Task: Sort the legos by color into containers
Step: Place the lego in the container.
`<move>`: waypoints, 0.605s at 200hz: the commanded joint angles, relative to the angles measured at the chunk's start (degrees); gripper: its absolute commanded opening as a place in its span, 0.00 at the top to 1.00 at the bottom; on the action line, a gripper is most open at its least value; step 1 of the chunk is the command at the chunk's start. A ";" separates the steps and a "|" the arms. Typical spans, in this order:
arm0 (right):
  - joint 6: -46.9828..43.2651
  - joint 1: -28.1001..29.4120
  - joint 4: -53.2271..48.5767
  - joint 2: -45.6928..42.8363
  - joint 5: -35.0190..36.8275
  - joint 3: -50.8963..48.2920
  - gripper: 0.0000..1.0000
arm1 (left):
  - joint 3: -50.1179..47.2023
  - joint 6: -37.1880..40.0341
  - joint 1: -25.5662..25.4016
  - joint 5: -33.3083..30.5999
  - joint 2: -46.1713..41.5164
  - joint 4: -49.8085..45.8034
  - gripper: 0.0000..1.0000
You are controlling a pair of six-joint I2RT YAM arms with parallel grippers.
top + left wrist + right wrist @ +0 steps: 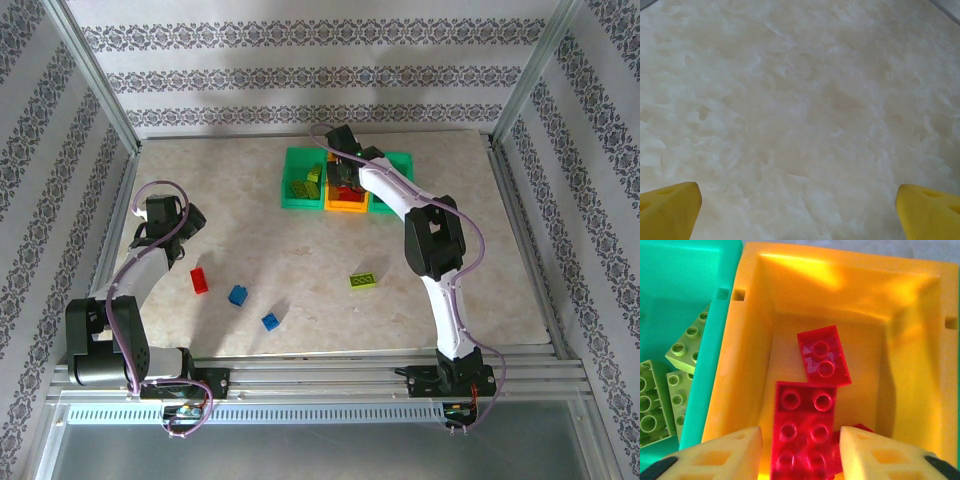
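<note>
My right gripper (800,450) hangs at about the rim of the orange-yellow container (745,365), open. A long red lego (804,430) lies between its fingers with a thin gap on each side. Beyond it lies a smaller red lego (823,356). The left green container (680,285) holds lime legos (687,342). From above, the three containers stand in a row at the table's far middle: green (300,180), orange (345,203), green (400,165), with my right gripper (343,175) over the orange one. My left gripper (797,197) is wide open over bare table at the left (195,218).
Loose legos lie on the table's near half: a red one (200,281), two blue ones (238,295) (271,321) and a lime one (363,281). Metal frame posts and patterned walls close in the table on three sides.
</note>
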 commanded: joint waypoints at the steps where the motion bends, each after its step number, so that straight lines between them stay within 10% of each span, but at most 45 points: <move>1: 0.44 -0.43 -1.09 1.14 -1.26 2.11 0.52 | 0.15 0.33 0.80 0.30 0.55 1.61 0.00; 121: -1.07 3.27 -0.60 -10.06 1.89 -5.99 0.48 | 0.93 1.15 0.75 0.18 -0.08 0.64 0.00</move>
